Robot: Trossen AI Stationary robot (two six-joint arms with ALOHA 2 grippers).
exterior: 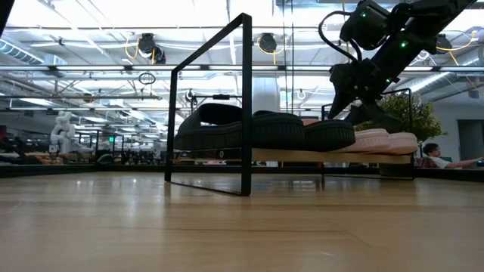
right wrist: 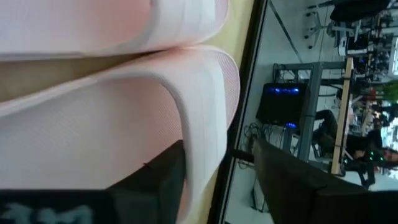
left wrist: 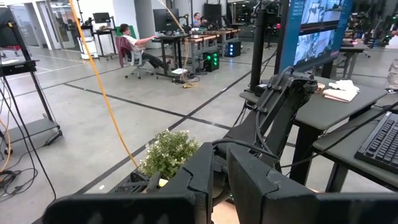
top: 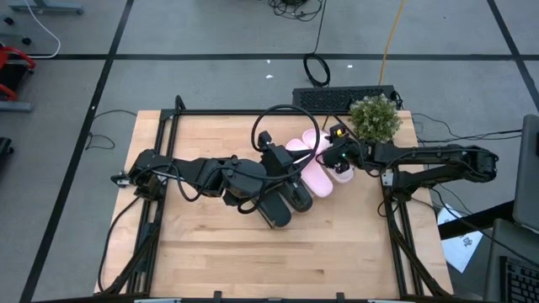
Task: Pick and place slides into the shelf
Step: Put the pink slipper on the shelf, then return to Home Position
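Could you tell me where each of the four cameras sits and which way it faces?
High: overhead, straight down; both arms, left gripper, right gripper.
Low: table height, level at the shelf; right arm descending.
Left wrist: looks past its fingers into the room.
Right wrist: close on the pink slides.
High and low share shelf, slides, plant.

The pink slides [right wrist: 124,106] looked soft and finely textured, the black slides [exterior: 265,128] matt; the shelf [exterior: 246,98] frame was thin black metal.
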